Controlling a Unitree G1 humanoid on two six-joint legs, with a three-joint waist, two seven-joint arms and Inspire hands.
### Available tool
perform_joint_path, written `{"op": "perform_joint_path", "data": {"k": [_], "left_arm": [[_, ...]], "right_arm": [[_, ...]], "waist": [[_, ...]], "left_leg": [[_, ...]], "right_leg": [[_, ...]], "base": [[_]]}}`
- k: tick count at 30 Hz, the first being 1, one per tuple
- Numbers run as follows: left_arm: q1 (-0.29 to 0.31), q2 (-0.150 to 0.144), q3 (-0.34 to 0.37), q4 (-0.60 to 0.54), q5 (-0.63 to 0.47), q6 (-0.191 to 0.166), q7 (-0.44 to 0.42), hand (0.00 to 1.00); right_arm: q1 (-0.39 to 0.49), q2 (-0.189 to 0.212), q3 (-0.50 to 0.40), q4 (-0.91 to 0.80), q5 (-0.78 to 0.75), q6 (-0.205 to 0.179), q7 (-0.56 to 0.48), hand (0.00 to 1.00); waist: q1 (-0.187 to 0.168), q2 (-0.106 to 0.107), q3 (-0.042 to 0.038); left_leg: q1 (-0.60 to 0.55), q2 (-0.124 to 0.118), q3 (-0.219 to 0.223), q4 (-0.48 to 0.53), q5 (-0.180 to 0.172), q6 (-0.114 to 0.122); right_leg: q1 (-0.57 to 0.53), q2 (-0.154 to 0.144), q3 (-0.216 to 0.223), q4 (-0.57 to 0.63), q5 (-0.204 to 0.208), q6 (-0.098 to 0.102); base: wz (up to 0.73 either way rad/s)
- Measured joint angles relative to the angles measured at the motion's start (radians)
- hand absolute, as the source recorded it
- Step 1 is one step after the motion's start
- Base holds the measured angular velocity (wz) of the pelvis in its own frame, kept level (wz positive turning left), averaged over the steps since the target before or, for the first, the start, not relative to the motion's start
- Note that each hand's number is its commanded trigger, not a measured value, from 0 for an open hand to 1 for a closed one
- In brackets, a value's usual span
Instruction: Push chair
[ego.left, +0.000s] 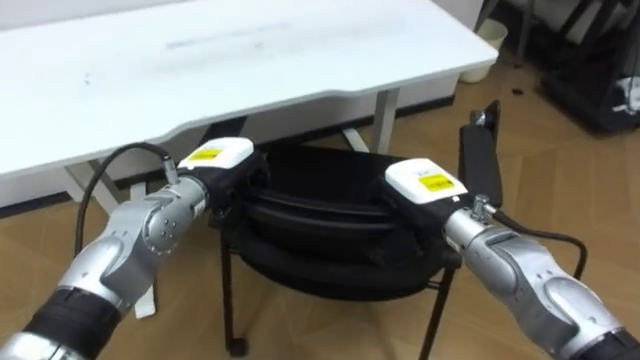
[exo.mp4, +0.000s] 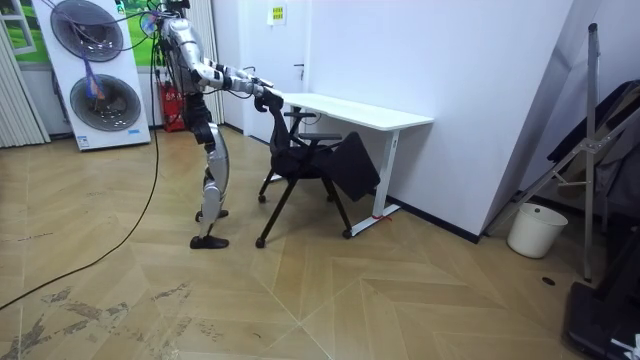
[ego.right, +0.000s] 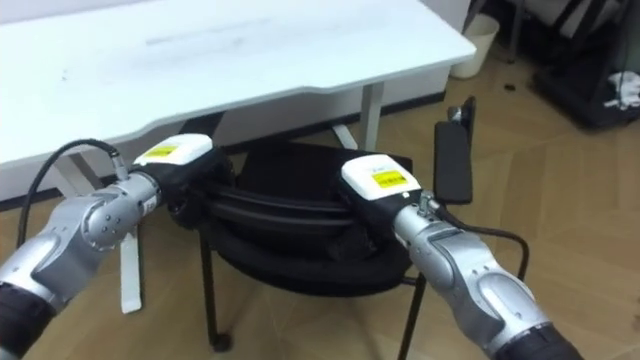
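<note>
Chair backrest: left hand, right hand atop.

A black office chair has a back rim of smooth plastic with a faint sheen. Its seat is dark and matt; cloth or mesh, it is hard to tell. Its thin black tube legs look like painted metal, and its flat black armrest pad looks like matt plastic.

The left hand and right hand each have a smooth white plastic back cover with a glossy yellow label.

The long white rectangular desk top is smooth, with a dull satin finish. The light brown herringbone wood floor has a soft sheen. The white wall looks matt and painted. A small white bucket looks like smooth plastic.
</note>
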Motion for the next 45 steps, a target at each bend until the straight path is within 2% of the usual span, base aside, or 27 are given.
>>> {"op": "perform_joint_path", "data": {"k": [4, 7, 8, 9, 11, 12, 13, 14, 15, 16, 17, 20, 23, 26, 28, 36, 40, 43, 45], "left_arm": [[0.017, -0.006, 0.021, 0.000, 0.017, -0.003, 0.002, 1.00], [0.028, -0.014, 0.033, -0.014, 0.038, -0.002, 0.005, 1.00], [0.022, -0.024, 0.035, -0.007, 0.055, -0.002, 0.005, 1.00], [0.022, -0.029, 0.035, -0.004, 0.062, -0.002, 0.005, 1.00], [0.024, -0.038, 0.031, 0.013, 0.070, -0.006, 0.003, 1.00], [0.025, -0.038, 0.031, 0.018, 0.070, -0.008, 0.002, 1.00], [0.025, -0.039, 0.031, 0.023, 0.069, -0.013, 0.002, 1.00], [0.031, -0.040, 0.031, 0.023, 0.068, -0.013, 0.001, 1.00], [0.035, -0.041, 0.033, 0.020, 0.068, -0.013, 0.001, 1.00], [0.040, -0.043, 0.035, 0.014, 0.067, -0.013, 0.001, 1.00], [0.042, -0.044, 0.035, 0.009, 0.066, -0.013, 0.001, 1.00], [0.042, -0.044, 0.034, 0.005, 0.066, -0.013, 0.005, 1.00], [0.042, -0.044, 0.033, 0.001, 0.062, -0.013, 0.009, 1.00], [0.035, -0.044, 0.033, 0.001, 0.061, -0.013, 0.009, 1.00], [0.031, -0.044, 0.035, -0.002, 0.060, -0.010, 0.006, 1.00], [0.017, -0.045, 0.033, -0.009, 0.062, 0.008, -0.010, 1.00], [0.019, -0.045, 0.037, -0.022, 0.062, 0.014, -0.010, 1.00], [0.028, -0.045, 0.042, -0.025, 0.062, 0.014, -0.008, 1.00], [0.034, -0.045, 0.040, -0.023, 0.062, 0.014, -0.006, 1.00]], "right_arm": [[0.002, 0.017, 0.000, 0.006, -0.003, -0.009, 0.009, 1.00], [0.019, 0.029, -0.004, 0.006, -0.003, -0.010, 0.004, 1.00], [0.032, 0.035, -0.014, 0.006, -0.006, -0.010, 0.004, 1.00], [0.038, 0.034, -0.019, 0.004, -0.006, -0.010, 0.004, 1.00], [0.058, 0.035, -0.021, 0.001, -0.007, -0.012, 0.007, 1.00], [0.061, 0.034, -0.021, 0.000, -0.007, -0.013, 0.008, 1.00], [0.061, 0.035, -0.021, 0.000, -0.007, -0.016, 0.014, 1.00], [0.061, 0.035, -0.021, 0.001, -0.012, -0.019, 0.018, 1.00], [0.061, 0.034, -0.021, 0.000, -0.014, -0.021, 0.020, 1.00], [0.062, 0.028, -0.023, -0.007, -0.014, -0.021, 0.026, 1.00], [0.067, 0.030, -0.026, -0.013, -0.014, -0.021, 0.027, 1.00], [0.068, 0.022, -0.028, -0.014, -0.015, -0.021, 0.021, 1.00], [0.070, 0.016, -0.028, -0.024, -0.021, -0.022, 0.008, 1.00], [0.070, 0.012, -0.029, -0.032, -0.029, -0.021, 0.000, 1.00], [0.069, 0.014, -0.032, -0.036, -0.038, -0.021, -0.003, 1.00], [0.067, 0.018, -0.036, -0.032, -0.041, -0.021, -0.005, 1.00], [0.062, 0.024, -0.039, -0.036, -0.039, -0.021, -0.005, 1.00], [0.059, 0.029, -0.039, -0.026, -0.039, -0.023, -0.004, 1.00], [0.059, 0.031, -0.039, -0.017, -0.039, -0.029, -0.004, 1.00]], "waist": [[-0.004, -0.006, 0.0017], [-0.010, -0.023, 0.0030], [-0.016, -0.030, 0.0039], [-0.018, -0.032, 0.0041], [-0.024, -0.038, 0.0070], [-0.024, -0.039, 0.0077], [-0.024, -0.042, 0.0087], [-0.024, -0.042, 0.0085], [-0.024, -0.042, 0.0086], [-0.025, -0.041, 0.0083], [-0.025, -0.040, 0.0079], [-0.024, -0.038, 0.0072], [-0.019, -0.038, 0.0063], [-0.016, -0.039, 0.0047], [-0.015, -0.040, 0.0038], [-0.017, -0.038, 0.0043], [-0.008, -0.038, 0.0045], [-0.008, -0.038, 0.0047], [-0.008, -0.038, 0.0052]], "left_leg": [[-0.004, 0.006, -0.026, 0.015, 0.008, -0.013], [-0.013, 0.021, -0.027, 0.021, 0.024, -0.031], [-0.025, 0.026, -0.021, 0.040, 0.035, -0.032], [-0.033, 0.033, -0.008, 0.057, 0.036, -0.032], [-0.051, 0.066, 0.075, 0.124, 0.044, -0.020], [-0.055, 0.073, 0.088, 0.142, 0.046, -0.016], [-0.067, 0.080, 0.102, 0.178, 0.062, 0.008], [-0.085, 0.087, 0.114, 0.205, 0.079, 0.023], [-0.090, 0.087, 0.115, 0.210, 0.086, 0.029], [-0.099, 0.084, 0.118, 0.212, 0.092, 0.029], [-0.105, 0.079, 0.135, 0.205, 0.091, 0.029], [-0.092, 0.058, 0.162, 0.142, 0.091, 0.029], [-0.057, 0.032, 0.166, 0.049, 0.095, 0.023], [-0.049, 0.018, 0.165, -0.013, 0.135, 0.022], [-0.047, 0.011, 0.156, -0.039, 0.149, 0.020], [-0.062, 0.010, 0.143, -0.055, 0.166, 0.015], [-0.074, 0.013, 0.128, -0.073, 0.190, 0.008], [-0.075, 0.013, 0.099, -0.072, 0.199, -0.001], [-0.064, 0.014, 0.099, -0.076, 0.203, -0.002]], "right_leg": [[0.011, 0.008, -0.023, 0.018, -0.022, -0.016], [0.024, 0.019, -0.069, 0.017, -0.043, -0.035], [0.035, 0.022, -0.099, 0.017, -0.052, -0.042], [0.039, 0.024, -0.110, 0.020, -0.058, -0.046], [0.062, 0.026, -0.148, 0.041, -0.086, -0.063], [0.065, 0.022, -0.152, 0.049, -0.097, -0.062], [0.066, 0.018, -0.158, 0.067, -0.120, -0.069], [0.067, 0.019, -0.164, 0.074, -0.125, -0.075], [0.067, 0.019, -0.166, 0.077, -0.125, -0.076], [0.062, 0.017, -0.175, 0.085, -0.127, -0.084], [0.060, 0.017, -0.193, 0.085, -0.120, -0.103], [0.046, 0.019, -0.207, 0.084, -0.111, -0.122], [0.027, 0.016, -0.204, 0.080, -0.103, -0.127], [0.015, 0.015, -0.204, 0.054, -0.084, -0.129], [0.013, 0.018, -0.206, 0.039, -0.076, -0.128], [0.012, 0.030, -0.209, 0.028, -0.062, -0.133], [-0.009, 0.033, -0.214, 0.028, -0.061, -0.145], [-0.010, 0.039, -0.220, 0.028, -0.057, -0.156], [-0.006, 0.041, -0.220, 0.025, -0.057, -0.158]], "base": [[0.16], [0.41], [0.53], [0.58], [0.42], [0.26], [0.16], [0.14], [0.14], [0.17], [0.17], [0.09], [-0.02], [-0.01], [0.00], [0.04], [-0.01], [-0.01], [0.00]]}}
